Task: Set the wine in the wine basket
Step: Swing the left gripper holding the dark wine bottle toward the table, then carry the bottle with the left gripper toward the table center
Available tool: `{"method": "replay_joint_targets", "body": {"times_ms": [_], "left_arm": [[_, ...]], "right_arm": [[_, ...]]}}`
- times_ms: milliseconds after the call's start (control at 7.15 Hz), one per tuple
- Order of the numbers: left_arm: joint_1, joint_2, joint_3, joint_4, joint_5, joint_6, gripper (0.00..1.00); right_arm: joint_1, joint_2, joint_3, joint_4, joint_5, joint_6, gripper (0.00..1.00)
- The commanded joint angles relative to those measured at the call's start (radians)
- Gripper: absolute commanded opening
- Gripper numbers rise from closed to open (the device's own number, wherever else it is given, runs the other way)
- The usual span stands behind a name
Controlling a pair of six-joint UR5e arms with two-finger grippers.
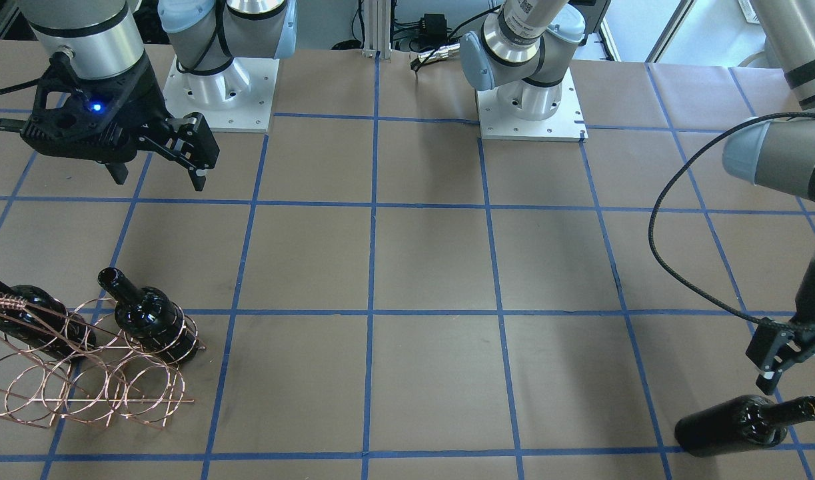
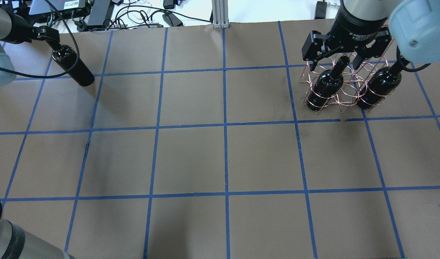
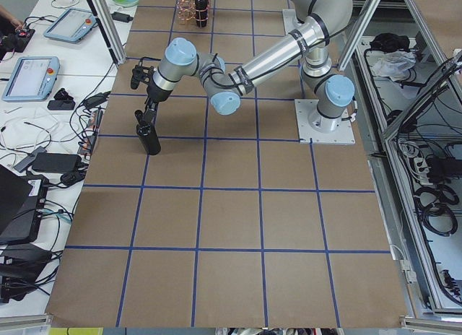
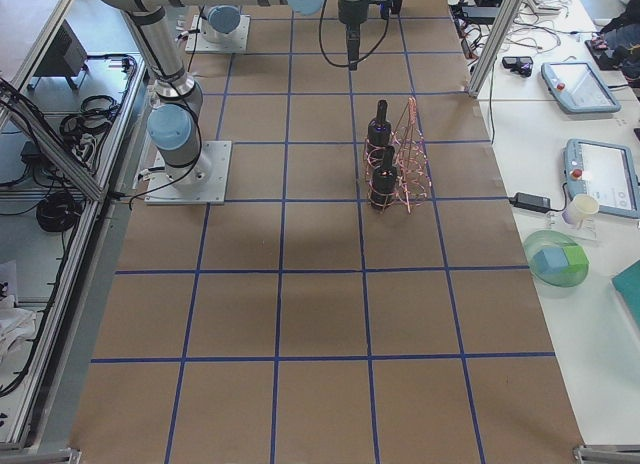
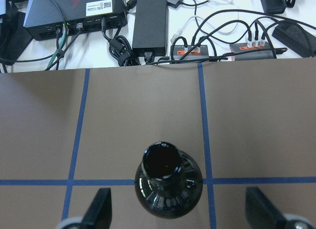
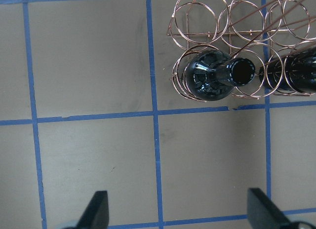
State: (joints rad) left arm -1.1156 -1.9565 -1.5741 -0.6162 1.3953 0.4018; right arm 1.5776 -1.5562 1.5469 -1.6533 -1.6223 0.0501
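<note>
A near-black wine bottle (image 1: 740,427) stands alone on the table; it also shows in the overhead view (image 2: 73,67) and the left wrist view (image 5: 168,187). My left gripper (image 1: 780,373) (image 5: 180,211) is open and hangs just above the bottle's mouth, a finger on each side, not touching. The copper wire wine basket (image 1: 80,390) (image 2: 315,102) (image 6: 197,21) holds two more bottles (image 2: 327,84) (image 2: 380,84). My right gripper (image 1: 159,177) (image 2: 333,63) (image 6: 180,211) is open and empty, high above the basket.
The table is brown paper with a blue tape grid (image 2: 225,126). Cables, power bricks and boxes (image 5: 148,26) lie past the far table edge, close behind the lone bottle. The two arm bases (image 1: 220,93) (image 1: 530,107) stand at the robot's side.
</note>
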Motion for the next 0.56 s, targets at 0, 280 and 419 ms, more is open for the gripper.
{"method": "replay_joint_targets", "body": {"times_ms": [0, 280, 419], "left_arm": [[0.011, -0.034, 0.022, 0.001, -0.005, 0.0, 0.86], [0.013, -0.051, 0.049, 0.001, -0.03, -0.001, 0.86], [0.011, -0.058, 0.051, 0.003, -0.045, -0.001, 0.86]], "right_arm": [[0.001, -0.007, -0.001, -0.019, 0.005, -0.007, 1.0], [0.004, -0.016, -0.002, -0.039, 0.013, 0.005, 1.0], [0.002, -0.016, -0.001, -0.028, 0.007, 0.001, 1.0]]}}
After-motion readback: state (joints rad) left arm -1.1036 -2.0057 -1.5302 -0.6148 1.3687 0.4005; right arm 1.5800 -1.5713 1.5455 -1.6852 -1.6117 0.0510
